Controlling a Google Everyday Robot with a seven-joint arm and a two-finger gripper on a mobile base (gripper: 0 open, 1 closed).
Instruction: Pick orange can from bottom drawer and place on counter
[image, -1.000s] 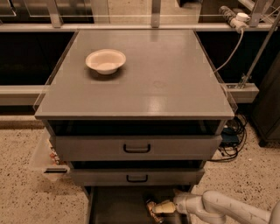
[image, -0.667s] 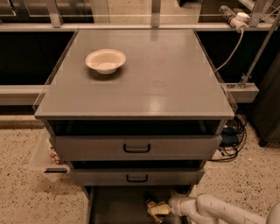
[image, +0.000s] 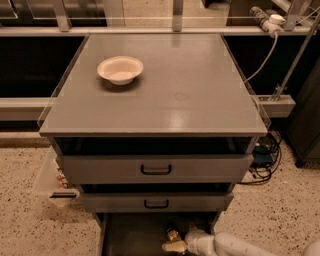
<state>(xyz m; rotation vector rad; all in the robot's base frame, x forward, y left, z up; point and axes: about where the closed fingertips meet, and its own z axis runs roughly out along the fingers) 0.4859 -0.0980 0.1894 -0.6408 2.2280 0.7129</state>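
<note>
The bottom drawer (image: 130, 235) is pulled open under the grey cabinet, with a dark flat floor. My gripper (image: 175, 245) reaches into it from the lower right on a white arm (image: 235, 246). A small shiny orange-copper shape, the orange can (image: 173, 234), sits right at the gripper's tip near the drawer's middle; the gripper partly hides it. It is not gripped. The counter (image: 190, 85) is the broad grey cabinet top above.
A white bowl (image: 120, 69) stands on the counter's back left. Two grey drawer fronts with black handles (image: 156, 170) overhang the bottom drawer. A clear bin (image: 52, 182) sits left of the cabinet. Cables (image: 262, 155) lie at the right.
My gripper and arm have shifted slightly to the left inside the bottom drawer. The bowl and the upper drawers have not moved.
</note>
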